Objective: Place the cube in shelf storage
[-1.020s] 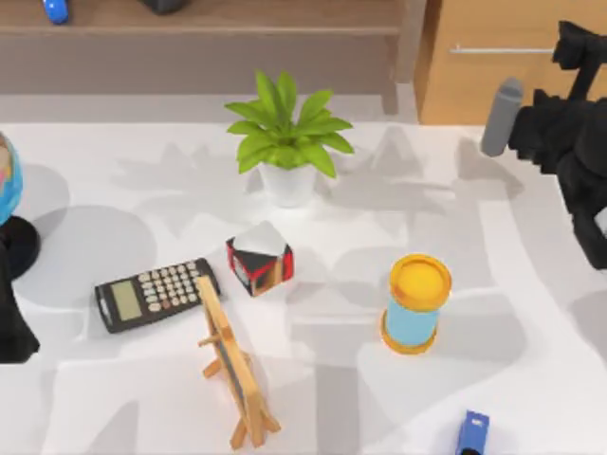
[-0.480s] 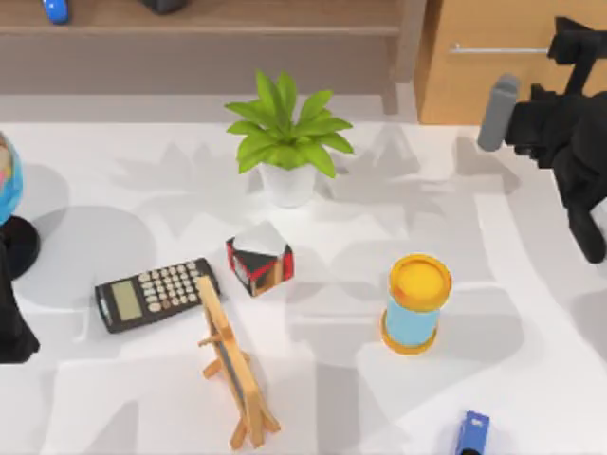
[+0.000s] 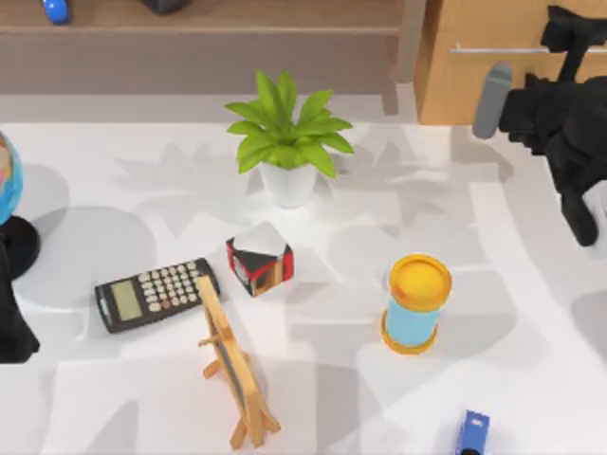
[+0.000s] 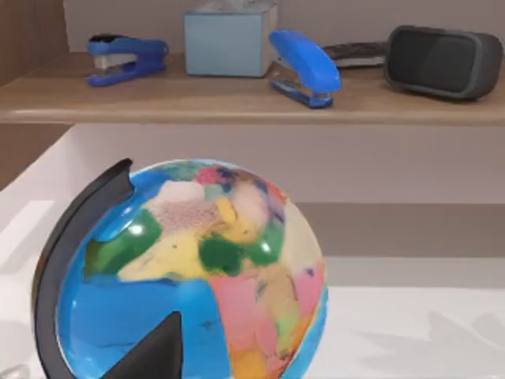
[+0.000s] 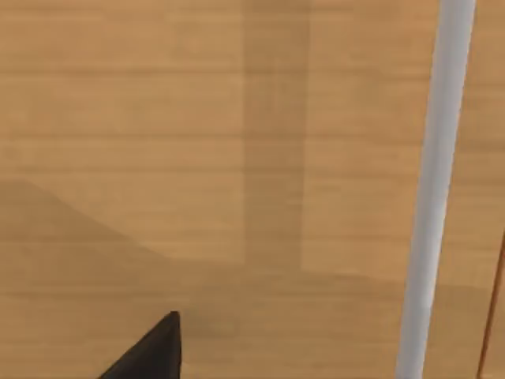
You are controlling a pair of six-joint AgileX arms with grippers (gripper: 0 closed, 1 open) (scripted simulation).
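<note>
The left arm (image 3: 11,322) is parked at the worktop's left edge. The left gripper (image 4: 154,357) faces the globe (image 4: 189,276), and I cannot tell whether it is open or closed. The shelf (image 3: 237,19) runs along the back edge and already holds staplers and a headset, with a tissue box between the staplers.

Mid-worktop stand a plant (image 3: 287,133), the cube (image 3: 259,263) and a can (image 3: 414,303), all well apart from the right arm.

Over the last second the right gripper (image 3: 567,36) has moved off the right edge toward the back right corner. It is now over the drawer (image 3: 474,81), close to its handle (image 5: 438,181). I cannot tell whether it is open or closed.

The cube lies in front of the plant. This approach suggests the drawer would need opening first. There is open room in front of the drawer for pulling it out.
</note>
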